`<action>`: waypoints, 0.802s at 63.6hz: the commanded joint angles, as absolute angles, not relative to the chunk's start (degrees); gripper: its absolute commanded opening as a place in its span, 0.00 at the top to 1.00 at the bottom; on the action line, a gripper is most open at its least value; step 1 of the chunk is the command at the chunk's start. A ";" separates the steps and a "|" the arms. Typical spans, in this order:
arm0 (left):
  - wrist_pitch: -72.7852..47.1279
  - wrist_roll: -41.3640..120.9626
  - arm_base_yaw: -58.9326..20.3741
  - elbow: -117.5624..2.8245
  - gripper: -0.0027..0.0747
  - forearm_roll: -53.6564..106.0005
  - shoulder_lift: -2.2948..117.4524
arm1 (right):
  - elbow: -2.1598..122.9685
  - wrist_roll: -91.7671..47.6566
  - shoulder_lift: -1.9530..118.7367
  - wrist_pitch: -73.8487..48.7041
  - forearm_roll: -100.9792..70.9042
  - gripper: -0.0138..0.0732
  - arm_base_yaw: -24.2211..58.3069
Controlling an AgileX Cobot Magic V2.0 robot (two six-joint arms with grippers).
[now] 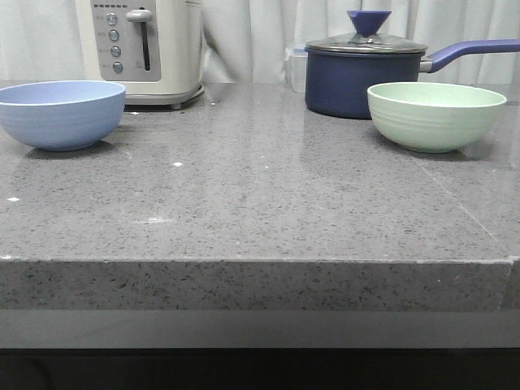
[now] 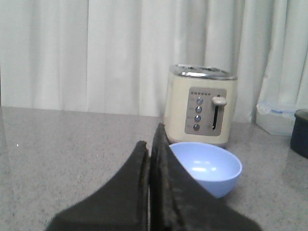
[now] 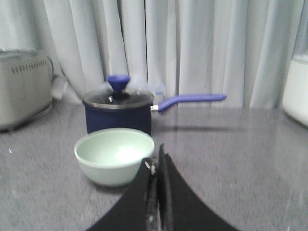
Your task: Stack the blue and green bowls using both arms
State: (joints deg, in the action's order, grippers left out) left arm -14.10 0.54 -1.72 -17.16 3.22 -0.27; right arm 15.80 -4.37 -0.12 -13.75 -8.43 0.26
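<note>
A grey speckled stone counter (image 1: pixel 260 203) runs the width of the front view, backed by pale pleated curtains (image 1: pixel 260 36). The blue bowl (image 1: pixel 60 114) sits upright at the counter's far left, just in front of a cream toaster (image 1: pixel 146 49) with a grey control panel, and the left wrist view shows its inside bare, with nothing in it. The green bowl (image 1: pixel 436 114) stands upright on the right side of the counter, well apart from the blue bowl, with open stone between them. Its faint ridges show below the rim, and the right wrist view looks into an empty pale interior. Directly behind the green bowl, close to it, is a dark navy saucepan (image 1: pixel 361 80) with a glass lid (image 1: pixel 366 44) seated on top, a blue knob, and a blue handle pointing to the right; what the pan holds cannot be made out through the lid. A clear plastic container (image 1: pixel 296 67) stands partly hidden behind the pan on its left, contents unclear. Neither arm appears in the front view. In the left wrist view the left gripper (image 2: pixel 148 159) has its black fingers pressed together with nothing between them, short of the blue bowl. The right gripper (image 3: pixel 158 168) is likewise clenched on nothing, its tips close to the green bowl's rim.
</note>
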 commanded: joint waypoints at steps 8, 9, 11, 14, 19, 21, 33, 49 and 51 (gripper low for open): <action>-23.13 0.00 -2.18 -32.43 0.99 3.60 7.32 | 29.88 -4.63 8.62 -16.83 -8.12 0.92 0.31; -24.34 0.00 -2.18 -33.66 0.99 3.60 8.02 | 31.03 -4.63 9.64 -17.55 -8.12 0.92 0.31; -25.90 0.00 -2.18 -35.58 0.99 3.60 9.83 | 32.86 -4.63 11.04 -18.68 -8.12 0.92 0.31; -29.14 0.00 -2.18 -38.37 0.99 3.60 12.76 | 35.73 -4.63 13.86 -20.80 -8.12 0.92 0.31; -33.10 0.33 -2.18 -41.81 0.99 3.60 17.02 | 39.26 -4.63 18.48 -23.67 -8.06 0.92 0.31; -34.15 0.33 -2.18 -42.78 0.99 3.60 18.65 | 40.40 -4.68 20.20 -24.70 -7.92 0.92 0.31; -34.79 0.33 -2.18 -43.93 0.99 3.64 25.62 | 42.44 -4.68 28.52 -28.62 -7.77 0.92 0.31; -34.60 0.33 -2.18 -43.93 0.99 3.64 30.11 | 42.39 -4.68 36.57 -29.79 -7.77 0.92 0.31; -34.71 0.33 -2.18 -43.93 0.99 3.64 30.58 | 42.39 -4.68 37.46 -30.20 -7.77 0.92 0.31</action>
